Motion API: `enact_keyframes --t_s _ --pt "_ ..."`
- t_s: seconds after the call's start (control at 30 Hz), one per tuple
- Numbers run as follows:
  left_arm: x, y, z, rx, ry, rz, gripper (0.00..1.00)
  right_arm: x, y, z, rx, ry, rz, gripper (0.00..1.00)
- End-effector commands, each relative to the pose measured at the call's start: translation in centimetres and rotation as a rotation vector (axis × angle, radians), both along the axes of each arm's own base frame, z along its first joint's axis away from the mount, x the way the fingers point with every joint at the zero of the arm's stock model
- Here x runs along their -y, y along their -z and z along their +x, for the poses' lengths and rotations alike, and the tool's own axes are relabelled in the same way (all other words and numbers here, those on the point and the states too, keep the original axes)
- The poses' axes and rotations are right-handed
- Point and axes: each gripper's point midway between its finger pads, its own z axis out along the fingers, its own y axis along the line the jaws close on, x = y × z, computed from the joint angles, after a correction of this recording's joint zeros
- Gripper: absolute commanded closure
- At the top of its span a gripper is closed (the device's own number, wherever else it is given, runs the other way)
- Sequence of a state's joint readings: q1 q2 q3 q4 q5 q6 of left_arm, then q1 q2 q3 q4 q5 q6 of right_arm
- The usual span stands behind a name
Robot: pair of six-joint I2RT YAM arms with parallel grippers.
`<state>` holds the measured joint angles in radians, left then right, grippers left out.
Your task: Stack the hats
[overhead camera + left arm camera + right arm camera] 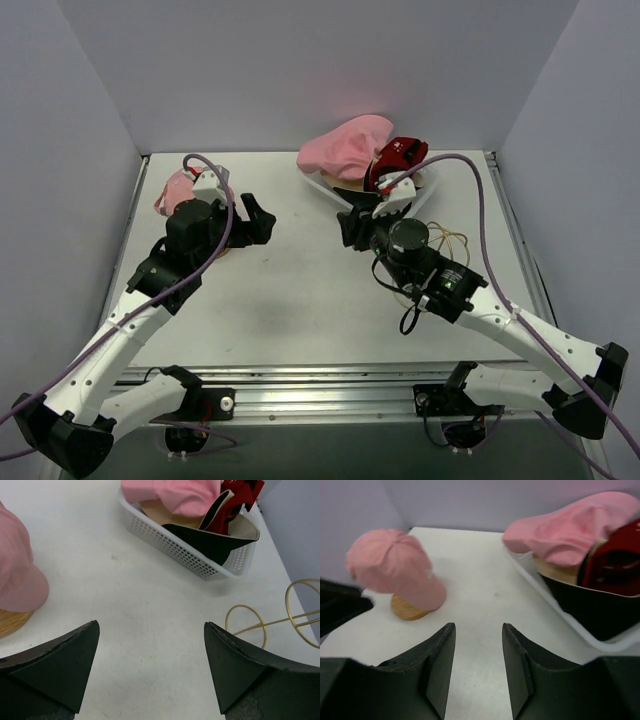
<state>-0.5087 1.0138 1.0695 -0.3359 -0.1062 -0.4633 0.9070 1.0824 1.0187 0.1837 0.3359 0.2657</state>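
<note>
A pink cap sits on the wooden stand at the back left. The other hats lie piled in a white mesh basket at the back right: a pink bucket hat on top, a red cap, a black hat and a tan one. My left gripper is open over bare table just right of the pink cap. My right gripper is open in front of the basket, with nothing between its fingers.
A gold wire frame lies on the table right of the basket's near corner, under my right arm. Grey walls close in the table on three sides. The wooden stand's base shows under the pink cap.
</note>
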Motion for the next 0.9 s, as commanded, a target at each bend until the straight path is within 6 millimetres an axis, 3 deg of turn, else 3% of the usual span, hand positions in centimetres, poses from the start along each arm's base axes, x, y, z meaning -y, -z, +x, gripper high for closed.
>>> enact_keyframes --t_s 0.0,0.03,0.07,0.13,0.27,0.4,0.5,0.6,0.63,0.73,0.87 --pt "0.6 1.7 -0.2 0.002 0.000 0.043 0.06 6.7 -0.5 4.2 -0.009 0.335 0.023 0.62" --pt "1.2 2.6 -0.2 0.000 0.014 0.036 0.06 7.4 0.0 5.2 -0.025 0.366 0.031 0.62" --pt "1.7 2.9 -0.4 0.007 0.027 0.031 0.06 9.4 0.4 6.7 -0.043 0.424 0.025 0.62" --pt "3.1 3.9 -1.0 0.026 0.071 0.010 0.06 9.7 1.4 8.6 -0.101 0.428 -0.013 0.62" --pt "5.4 4.3 -1.9 0.087 0.166 -0.059 0.06 11.2 1.3 11.4 -0.122 0.465 -0.120 0.60" --pt "7.1 5.1 -2.6 0.074 0.239 -0.123 0.06 14.0 2.1 14.6 -0.174 0.543 -0.130 0.60" --pt "7.5 6.8 -2.7 0.043 0.250 -0.112 0.06 12.7 4.1 17.1 -0.215 0.487 -0.175 0.60" --pt "8.1 8.1 -2.8 0.025 0.283 -0.080 0.06 13.0 4.9 18.8 -0.243 0.511 -0.200 0.60" --pt "8.0 8.4 -2.7 0.030 0.284 -0.057 0.06 13.2 6.6 19.4 -0.287 0.520 -0.217 0.60" --pt "7.4 8.6 -2.2 0.047 0.250 -0.026 0.06 11.9 7.5 20.1 -0.299 0.442 -0.244 0.59" --pt "7.4 8.7 -2.3 0.065 0.255 -0.030 0.06 9.1 8.6 19.3 -0.285 0.234 -0.285 0.56"
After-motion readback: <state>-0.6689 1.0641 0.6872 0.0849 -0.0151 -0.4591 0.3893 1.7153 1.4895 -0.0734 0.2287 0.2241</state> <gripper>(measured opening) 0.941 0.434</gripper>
